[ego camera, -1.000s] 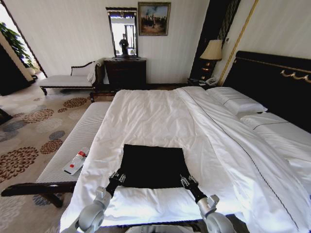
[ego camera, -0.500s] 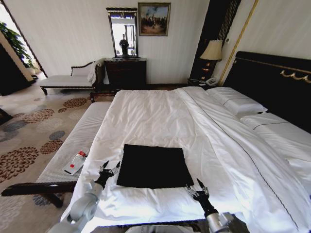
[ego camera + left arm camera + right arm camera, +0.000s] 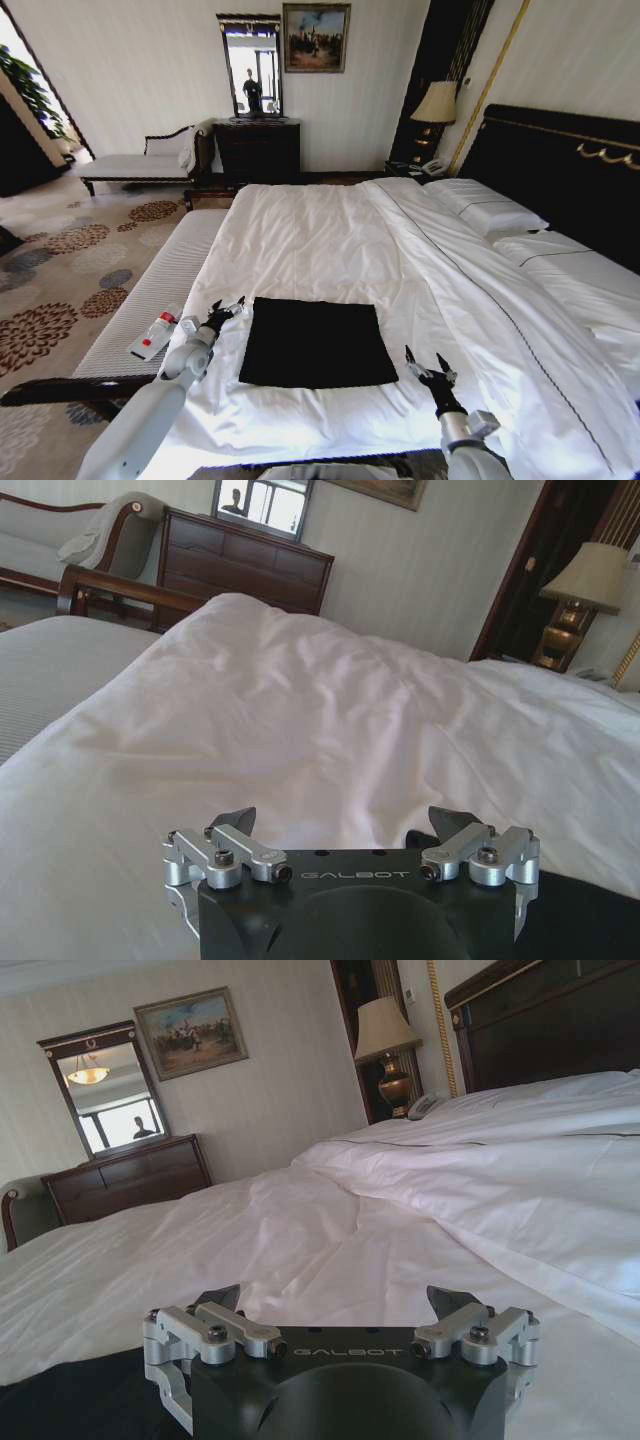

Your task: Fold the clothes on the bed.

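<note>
On the white bed (image 3: 330,240), as seen from the head view, the black clothes (image 3: 316,343) are laid flat as a folded, roughly square shape on the duvet near the foot edge. The left gripper (image 3: 224,310) is held just beside the upper left corner of the clothes, apart from the fabric, with its fingers spread wide and nothing between them. The right gripper (image 3: 425,367) is held near the lower right corner of the clothes, also clear of the fabric, its fingers likewise parted and empty. A long pale bench (image 3: 160,290) is placed along the left side of the bed, and a small white and red object (image 3: 156,333) is lying on it. A dark headboard (image 3: 560,170) is seen at the right, with a lamp (image 3: 436,104) beside it.

From the left wrist view, the left gripper (image 3: 345,820) is shown with its jaws wide apart above the white duvet (image 3: 330,720); a strip of the black clothes (image 3: 590,920) is visible at one side.

From the right wrist view, the right gripper (image 3: 335,1298) is shown with its jaws equally wide over the duvet (image 3: 400,1220), and the black clothes (image 3: 70,1395) are seen beside the gripper body.
</note>
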You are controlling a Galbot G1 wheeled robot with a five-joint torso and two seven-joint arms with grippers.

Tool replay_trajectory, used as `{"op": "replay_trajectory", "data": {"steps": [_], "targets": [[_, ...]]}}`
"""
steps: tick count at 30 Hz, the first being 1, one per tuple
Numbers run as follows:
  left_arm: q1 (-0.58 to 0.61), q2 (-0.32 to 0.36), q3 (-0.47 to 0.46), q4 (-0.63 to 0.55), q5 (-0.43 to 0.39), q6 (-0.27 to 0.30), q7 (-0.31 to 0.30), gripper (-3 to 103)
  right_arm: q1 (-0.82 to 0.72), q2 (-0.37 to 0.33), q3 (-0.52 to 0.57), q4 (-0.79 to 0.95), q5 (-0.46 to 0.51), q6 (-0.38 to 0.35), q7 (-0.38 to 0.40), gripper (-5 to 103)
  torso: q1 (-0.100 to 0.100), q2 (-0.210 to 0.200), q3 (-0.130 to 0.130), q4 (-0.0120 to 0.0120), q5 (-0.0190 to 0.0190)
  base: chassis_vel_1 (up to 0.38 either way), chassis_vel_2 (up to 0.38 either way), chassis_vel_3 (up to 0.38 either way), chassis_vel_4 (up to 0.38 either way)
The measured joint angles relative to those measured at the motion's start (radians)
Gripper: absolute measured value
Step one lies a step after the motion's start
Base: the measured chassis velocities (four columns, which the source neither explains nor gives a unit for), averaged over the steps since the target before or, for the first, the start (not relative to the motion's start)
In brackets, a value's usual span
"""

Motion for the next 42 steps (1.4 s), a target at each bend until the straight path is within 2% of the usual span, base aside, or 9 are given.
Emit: {"op": "replay_trajectory", "data": {"steps": [6,9,11,14,20,34,39,41,42], "targets": [[-0.033,-0.071,0.029,0.02,-0.019,0.069,0.007,98,0.037,-0.027,-0.022,-0.05,0.058,0.008,-0.021,100,0.0,0.0,0.0,-0.0007,0.0,0.0,0.0,0.0,0.0],[-0.052,-0.104,0.063,0.022,-0.016,0.076,0.005,97,0.041,-0.042,-0.032,-0.052,0.097,0.007,-0.031,100,0.0,0.0,0.0,-0.001,0.0001,0.0,0.0,0.0,0.0],[-0.057,-0.111,0.069,0.024,-0.013,0.076,0.005,95,0.043,-0.044,-0.034,-0.054,0.099,0.007,-0.033,100,0.0,0.0,0.0,-0.001,0.0,0.0,0.0,0.0,0.0],[-0.097,-0.145,0.094,0.056,-0.013,0.066,0.008,85,0.046,-0.04,-0.041,-0.049,0.096,0.004,-0.033,100,0.0,0.0,0.0,-0.0006,0.0,0.0,0.0,0.0,0.0],[-0.166,-0.169,0.111,0.119,-0.019,0.049,0.02,77,-0.001,-0.02,-0.025,-0.015,0.073,0.002,-0.035,100,0.0,0.0,0.0,-0.0009,0.0,0.0,0.0,0.0,0.0],[-0.266,-0.173,0.127,0.259,-0.061,0.039,0.055,70,-0.037,0.008,-0.01,0.023,0.025,0.004,-0.031,100,0.0,0.0,0.0,-0.0008,0.0,0.0,0.0,0.0,0.0],[-0.271,-0.185,0.138,0.297,-0.065,0.041,0.072,74,-0.035,0.006,-0.01,0.03,0.026,0.0,-0.025,100,0.0,0.0,0.0,-0.0007,-0.0001,0.0,0.0,0.0,0.0],[-0.271,-0.197,0.143,0.317,-0.056,0.041,0.081,62,-0.034,0.006,-0.01,0.032,0.029,-0.001,-0.023,100,0.0,0.0,0.0,-0.0007,-0.0001,0.0,0.0,0.0,0.0],[-0.271,-0.199,0.143,0.321,-0.052,0.041,0.083,62,-0.033,0.006,-0.01,0.032,0.03,-0.001,-0.023,100,0.0,0.0,0.0,-0.0007,0.0,0.0,0.0,0.0,0.0]]}}
